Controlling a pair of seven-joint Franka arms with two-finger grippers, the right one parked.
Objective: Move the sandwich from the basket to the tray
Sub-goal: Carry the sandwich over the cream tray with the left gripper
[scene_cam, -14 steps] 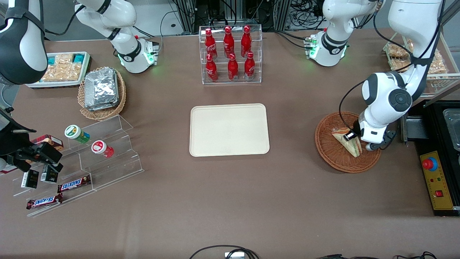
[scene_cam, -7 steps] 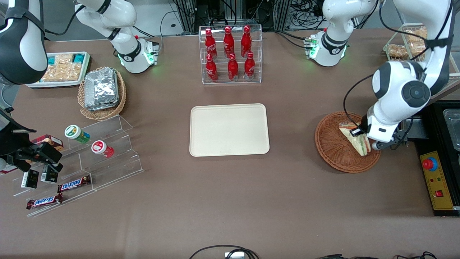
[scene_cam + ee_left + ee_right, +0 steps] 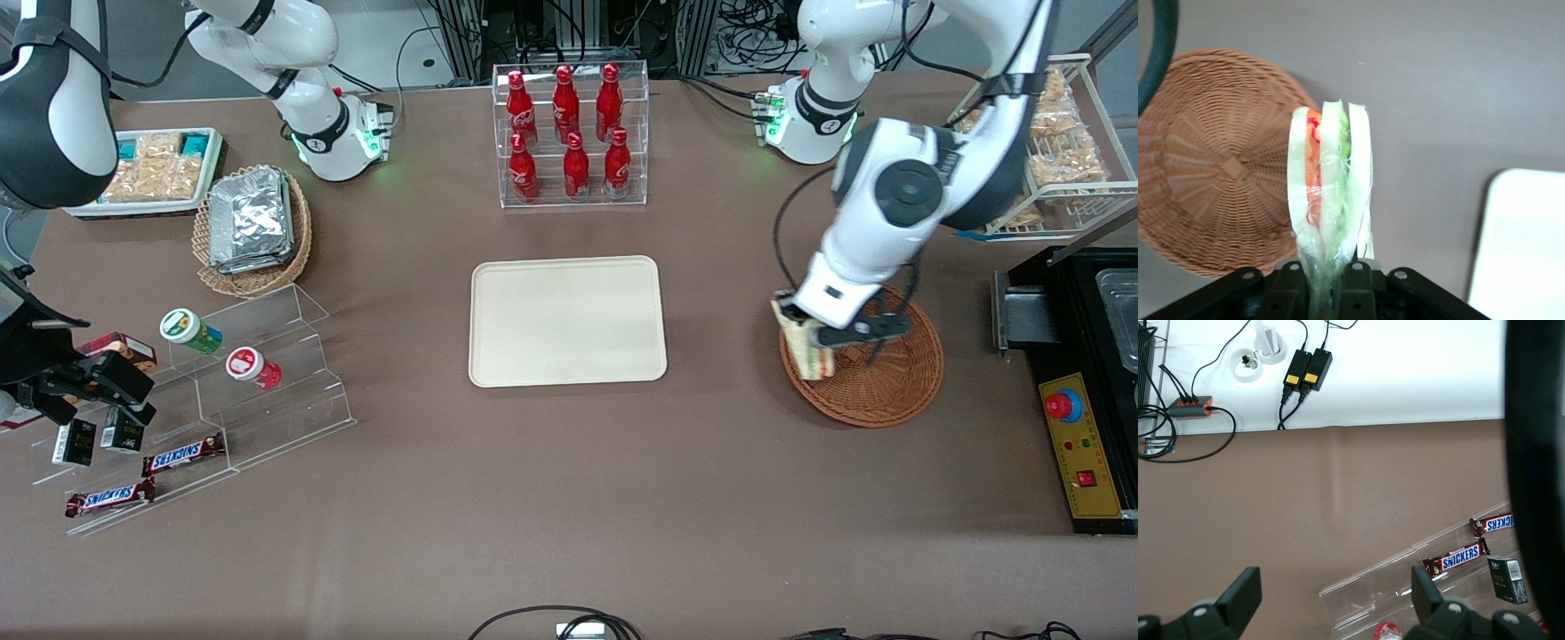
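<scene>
End effector: the end effector (image 3: 811, 342) is clamped on the sandwich (image 3: 805, 348), its fingers (image 3: 1355, 270) pinching the wedge's lower end, seen plainly from the wrist.
Sandwich: held upright in the air over the rim of the basket (image 3: 876, 382) at the edge nearest the tray (image 3: 567, 320); no longer resting in the wicker.
Step in hand, as I judge it: carrying the wedge across bare counter (image 3: 720, 356) to the tray.
Doing it well: keep the squeeze steady, since the clear wrap looks slippery and the bread soft; travel level, high enough to pass the tray's low rim.
Release: lower well inside the tray before letting go, as a wedge standing on edge may topple.
</scene>
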